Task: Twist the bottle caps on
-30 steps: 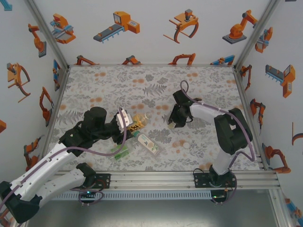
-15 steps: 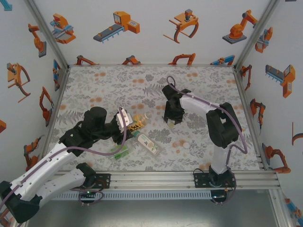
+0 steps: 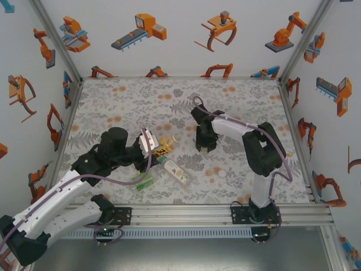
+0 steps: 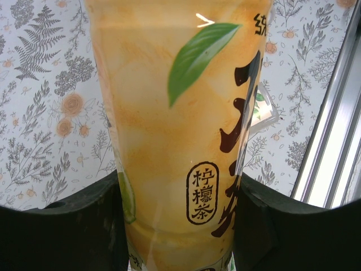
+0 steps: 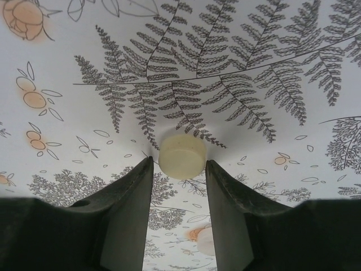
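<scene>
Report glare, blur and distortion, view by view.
Left wrist: the amber bottle crowds the lens, with a small white glint near its top; the metal rail beside it blows out. Right wrist: the cap is sharp, but the fern print bows with lens distortion. Top external: even light, faint shadows on the table.

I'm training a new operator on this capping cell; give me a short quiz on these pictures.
1. True or false: the left gripper is shut on the amber-yellow clear plastic bottle.
2. What is between the fingers of the right gripper? A) a small round pale yellowish plastic cap B) a metal screw C) nothing
3. How many bottles lie on the floral table, held by no gripper?
Key: 1 true; 2 A; 3 two, the white-labelled bottle and the green-labelled bottle.
</scene>
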`<move>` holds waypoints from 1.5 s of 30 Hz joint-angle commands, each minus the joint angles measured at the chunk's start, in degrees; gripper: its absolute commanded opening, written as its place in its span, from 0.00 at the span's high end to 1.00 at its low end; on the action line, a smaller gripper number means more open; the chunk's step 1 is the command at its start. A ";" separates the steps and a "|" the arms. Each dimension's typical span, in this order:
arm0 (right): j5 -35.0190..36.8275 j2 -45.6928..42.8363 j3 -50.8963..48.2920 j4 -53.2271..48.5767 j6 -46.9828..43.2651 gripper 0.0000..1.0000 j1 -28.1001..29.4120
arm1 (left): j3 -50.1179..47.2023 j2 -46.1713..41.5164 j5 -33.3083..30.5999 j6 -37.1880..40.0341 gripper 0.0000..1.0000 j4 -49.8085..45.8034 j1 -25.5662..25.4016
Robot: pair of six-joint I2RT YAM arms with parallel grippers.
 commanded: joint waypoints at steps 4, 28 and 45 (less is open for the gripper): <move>2.56 0.22 -2.94 2.42 -0.54 0.61 0.67 | -0.43 -0.66 1.03 -1.24 1.00 1.15 -0.27; 4.78 -0.48 -4.85 6.49 -0.46 0.64 0.63 | -0.78 -0.28 0.54 -1.14 1.00 1.47 -0.20; -13.72 -19.75 3.40 2.61 -13.12 0.93 0.64 | 1.43 -0.23 0.56 3.35 1.00 -1.57 -0.24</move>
